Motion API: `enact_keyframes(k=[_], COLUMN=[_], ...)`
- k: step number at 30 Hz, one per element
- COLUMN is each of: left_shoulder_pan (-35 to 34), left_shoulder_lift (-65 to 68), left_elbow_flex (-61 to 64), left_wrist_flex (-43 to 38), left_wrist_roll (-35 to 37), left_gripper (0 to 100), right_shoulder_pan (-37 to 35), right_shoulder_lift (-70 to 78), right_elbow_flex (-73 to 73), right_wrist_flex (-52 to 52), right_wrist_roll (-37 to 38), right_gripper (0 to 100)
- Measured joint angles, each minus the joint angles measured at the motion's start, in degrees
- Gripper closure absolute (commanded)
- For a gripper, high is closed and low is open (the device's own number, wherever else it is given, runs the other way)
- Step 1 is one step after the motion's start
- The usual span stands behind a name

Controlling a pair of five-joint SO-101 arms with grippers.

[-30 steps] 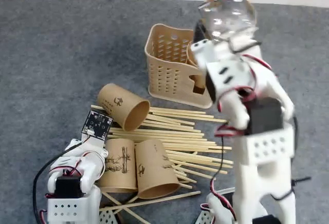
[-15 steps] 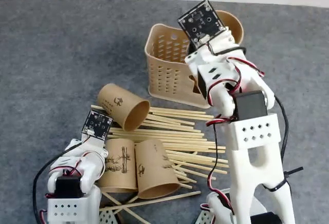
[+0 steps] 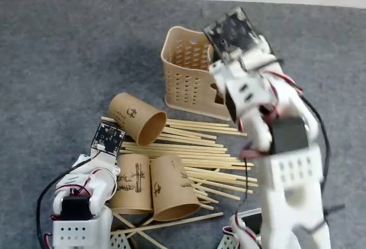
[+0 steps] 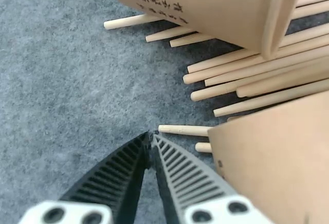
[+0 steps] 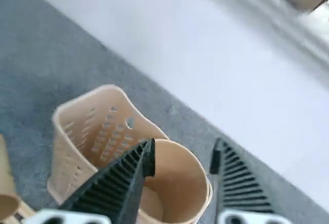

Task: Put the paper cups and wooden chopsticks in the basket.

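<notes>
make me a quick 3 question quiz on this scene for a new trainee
1. In the high view, how many paper cups lie on the table outside the basket?
2. True or false: the left gripper is wide open.
3. The right gripper is: A) shut on the basket's rim, B) open above a cup, C) flat on the table.
Key: 1) three; 2) false, it is shut and holds nothing; 3) B.
</notes>
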Motion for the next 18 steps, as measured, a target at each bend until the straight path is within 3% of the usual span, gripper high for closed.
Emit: enact_keyframes(k=[4,8,18], left_shoulder_pan=[0.0,0.0,0.0], left_shoulder_lift=[0.0,0.0,0.0], left_elbow_flex=[0.0,0.0,0.0], left_wrist_flex=[0.0,0.0,0.0], left_wrist_roll=[0.0,0.0,0.0], left_gripper=[100,100,100], right_shoulder_pan=[-2.46,-3.25,-3.25], right_shoulder_lift=[-8.09,-14.51,-31.3], right_elbow_flex=[3.6,10.37,33.67], right_wrist_flex=[7.82,13.45,12.57], right_wrist_roll=[0.0,0.0,0.0], right_gripper=[99.3,99.3,99.3])
